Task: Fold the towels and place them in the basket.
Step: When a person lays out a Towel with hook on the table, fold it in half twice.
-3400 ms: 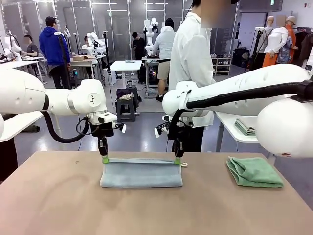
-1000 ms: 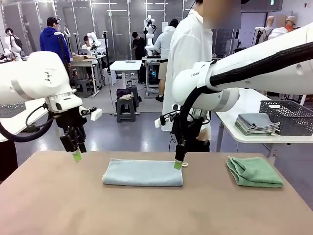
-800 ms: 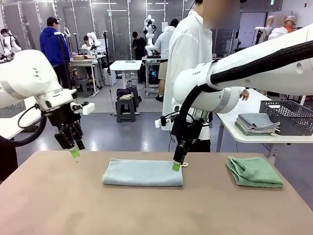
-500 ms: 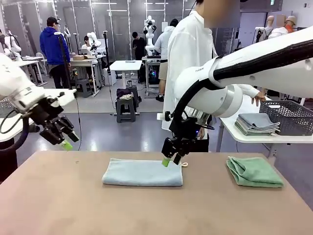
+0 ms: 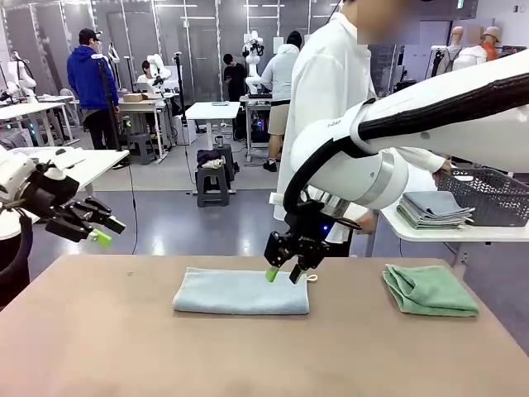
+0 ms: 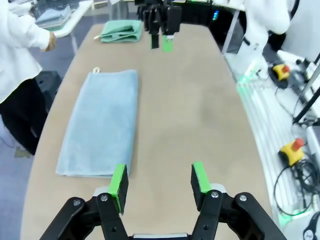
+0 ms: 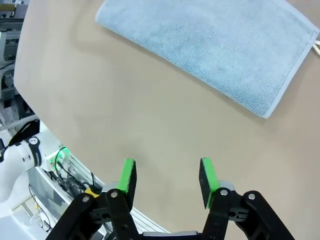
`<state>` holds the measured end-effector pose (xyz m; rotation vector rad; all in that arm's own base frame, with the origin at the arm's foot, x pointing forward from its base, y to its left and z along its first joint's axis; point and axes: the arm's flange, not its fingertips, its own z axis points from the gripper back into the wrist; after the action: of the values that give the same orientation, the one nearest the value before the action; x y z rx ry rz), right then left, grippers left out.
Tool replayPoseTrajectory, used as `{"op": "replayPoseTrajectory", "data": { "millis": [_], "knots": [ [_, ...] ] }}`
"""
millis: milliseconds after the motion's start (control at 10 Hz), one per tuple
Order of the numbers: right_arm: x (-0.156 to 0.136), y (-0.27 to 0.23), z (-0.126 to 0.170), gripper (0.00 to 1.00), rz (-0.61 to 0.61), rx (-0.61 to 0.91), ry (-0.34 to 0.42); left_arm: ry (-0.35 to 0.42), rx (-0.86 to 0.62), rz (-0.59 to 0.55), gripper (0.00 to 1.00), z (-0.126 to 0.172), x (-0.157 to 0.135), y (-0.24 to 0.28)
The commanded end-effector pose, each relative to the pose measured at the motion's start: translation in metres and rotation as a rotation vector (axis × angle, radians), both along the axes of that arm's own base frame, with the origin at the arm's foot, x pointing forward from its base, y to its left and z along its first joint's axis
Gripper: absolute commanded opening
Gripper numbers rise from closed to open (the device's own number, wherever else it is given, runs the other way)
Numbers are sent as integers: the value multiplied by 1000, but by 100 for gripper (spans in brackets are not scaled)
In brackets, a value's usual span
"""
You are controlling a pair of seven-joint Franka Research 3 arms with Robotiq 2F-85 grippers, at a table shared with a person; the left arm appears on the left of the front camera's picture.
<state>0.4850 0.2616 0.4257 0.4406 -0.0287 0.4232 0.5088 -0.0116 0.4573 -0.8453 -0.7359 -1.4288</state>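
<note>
A grey, glossy floor (image 5: 207, 223) runs back to a wall of metal-framed panels (image 5: 198, 50). White work tables (image 5: 212, 110) stand across it (a dark stool (image 5: 213, 186) with bundled cloth on top sits in the aisle). A tan tabletop (image 5: 107, 347) spans the foreground.

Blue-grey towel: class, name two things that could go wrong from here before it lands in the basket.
1. The open right gripper hovers by the blue-grey towel while the left gripper is far off to the side: a one-sided lift may undo the fold.
2. The basket sits on a side table beside the person's hand: a reach there may crowd it.
</note>
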Motion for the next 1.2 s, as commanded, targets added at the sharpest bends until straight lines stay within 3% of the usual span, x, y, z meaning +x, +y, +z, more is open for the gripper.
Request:
{"op": "replayPoseTrajectory", "data": {
  "millis": [0,200,300,600,800,900,1000,1100],
  "knots": [
    [0,0,3,64,29,-12,-25,44,-81,-11,65,-1,7,7],
    [0,1,1,64,6,-1,-4,25,-89,1,65,-5,4,8],
    [1,-2,-14,64,14,-45,-53,0,-87,1,65,-8,2,8],
    [1,-7,-41,64,-226,-178,-71,-11,-89,17,65,-11,4,9],
    [1,-13,-50,64,-317,-149,-109,-19,-87,10,65,-11,5,8],
    [0,-16,-53,67,-373,-134,-112,-29,-99,5,80,-11,3,9],
    [-1,-17,-53,84,-402,-133,-113,-28,-98,4,85,-11,4,10],
    [-1,-19,-53,86,-424,-128,-116,-31,-101,9,100,-11,4,11]
  ]
}}
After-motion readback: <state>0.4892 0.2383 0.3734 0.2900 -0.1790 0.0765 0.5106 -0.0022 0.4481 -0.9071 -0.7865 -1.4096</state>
